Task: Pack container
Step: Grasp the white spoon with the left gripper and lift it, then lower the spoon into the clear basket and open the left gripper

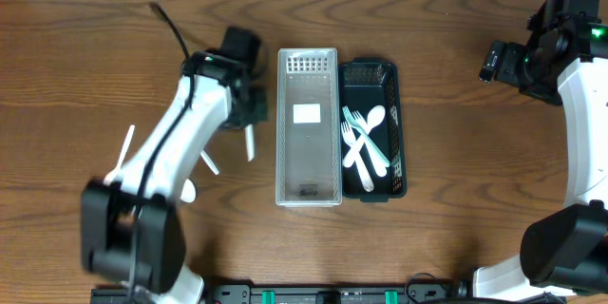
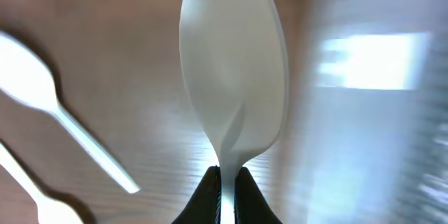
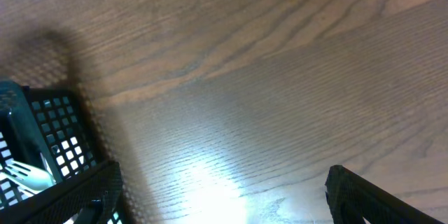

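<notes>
1. A brown wooden table (image 1: 456,171) is seen from above. A clear plastic basket (image 1: 308,125) stands upright near the middle and serves as the landmark here.
2. A dark mesh basket (image 1: 391,85) stands touching the clear basket's right wall. It holds white plastic forks and a spoon (image 1: 359,147) with one teal piece (image 1: 372,147) lying across them.
3. The clear basket holds no cutlery; a pale rectangular patch shows on its floor.
4. The left gripper (image 2: 226,182) hangs just left of the clear basket, close to its left wall. Its two dark fingertips (image 2: 207,194) are pinched tight on the neck of a white plastic spoon (image 2: 234,77).
5. In the left wrist view the spoon's bowl points away from the fingers, over bare wood, with the clear basket blurred to its right.
6. Three loose white utensils lie on the table left of the clear basket, beyond the left arm: one (image 1: 123,149) farthest away, one (image 1: 209,161) nearer, and one (image 1: 188,190) partly hidden under the arm.
7. The right gripper (image 3: 224,175) is well to the right of the clear basket, beyond the dark basket. Its fingers (image 3: 77,196) are spread wide and hold nothing.
8. The right wrist view shows only a corner of the dark basket at its left edge.
</notes>
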Robot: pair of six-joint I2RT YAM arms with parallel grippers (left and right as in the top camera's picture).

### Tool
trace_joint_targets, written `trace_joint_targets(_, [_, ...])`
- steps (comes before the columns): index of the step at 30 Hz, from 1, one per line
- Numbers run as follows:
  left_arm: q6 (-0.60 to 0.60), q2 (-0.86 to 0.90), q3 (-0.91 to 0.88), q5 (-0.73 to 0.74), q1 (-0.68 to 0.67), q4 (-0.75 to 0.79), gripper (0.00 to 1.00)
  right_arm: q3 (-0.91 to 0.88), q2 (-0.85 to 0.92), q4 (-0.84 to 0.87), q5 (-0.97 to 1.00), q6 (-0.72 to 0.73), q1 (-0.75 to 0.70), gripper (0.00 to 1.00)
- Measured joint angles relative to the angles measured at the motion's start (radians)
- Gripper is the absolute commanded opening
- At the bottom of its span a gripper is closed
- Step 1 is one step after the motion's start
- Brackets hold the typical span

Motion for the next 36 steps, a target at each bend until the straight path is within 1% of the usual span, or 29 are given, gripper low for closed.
trace_joint_targets(3, [-0.005,-0.100,0.032,0.000,-0.105,0.020,0.06,0.000,0.000,0.000,0.000,0.000,0.000,0.96])
trace_joint_targets(6, [-0.011,-0.130,0.037,0.001,-0.195,0.038,0.06,0.000,0.000,0.000,0.000,0.000,0.000,0.96])
trace_joint_targets(9, [-0.016,-0.092,0.037,0.001,-0.240,0.061,0.06,0.000,0.000,0.000,0.000,0.000,0.000,0.96])
trace_joint_targets(13, [-0.019,-0.001,0.037,0.000,-0.257,0.090,0.06,0.000,0.000,-0.001,0.000,0.000,0.000,0.96])
trace_joint_targets(16, [-0.019,0.069,0.033,0.000,-0.258,0.096,0.08,0.000,0.000,-0.001,0.000,0.000,0.000,0.96])
trace_joint_targets(18, [-0.018,0.096,0.026,0.000,-0.258,0.096,0.36,0.000,0.000,-0.001,0.000,0.000,0.000,0.96])
trace_joint_targets(19, [-0.016,0.102,0.022,0.000,-0.258,0.096,0.42,0.000,0.000,-0.001,0.000,0.000,0.000,0.96])
trace_joint_targets(20, [-0.021,0.102,0.019,0.000,-0.258,0.095,0.45,0.000,0.000,-0.001,0.000,0.000,0.000,0.96])
trace_joint_targets(21, [-0.022,0.101,0.019,0.000,-0.258,0.096,0.52,0.000,0.000,-0.001,0.000,0.000,0.000,0.96])
trace_joint_targets(22, [-0.016,0.098,0.019,0.001,-0.258,0.097,0.55,0.000,0.000,-0.001,0.000,0.000,0.000,0.96])
trace_joint_targets(24, [-0.010,0.085,0.019,0.000,-0.258,0.095,0.67,0.000,0.000,-0.001,0.000,0.000,0.000,0.96])
trace_joint_targets(25, [-0.003,0.074,0.019,0.000,-0.258,0.094,0.79,0.000,0.000,-0.001,0.000,0.000,0.000,0.96])
trace_joint_targets(27, [0.010,0.038,0.019,0.000,-0.258,0.090,0.97,0.000,0.000,-0.001,0.000,0.000,0.000,0.96])
trace_joint_targets(32, [0.039,-0.145,0.025,-0.061,-0.221,0.024,0.98,0.000,0.000,-0.002,0.000,-0.001,0.000,0.96])
trace_joint_targets(35, [0.038,-0.248,0.032,-0.086,-0.122,-0.040,0.98,0.000,0.000,-0.002,0.000,-0.003,0.000,0.97])
trace_joint_targets(36, [0.035,-0.274,0.036,-0.093,-0.068,-0.067,0.98,0.000,0.000,-0.001,0.000,-0.003,0.000,0.96])
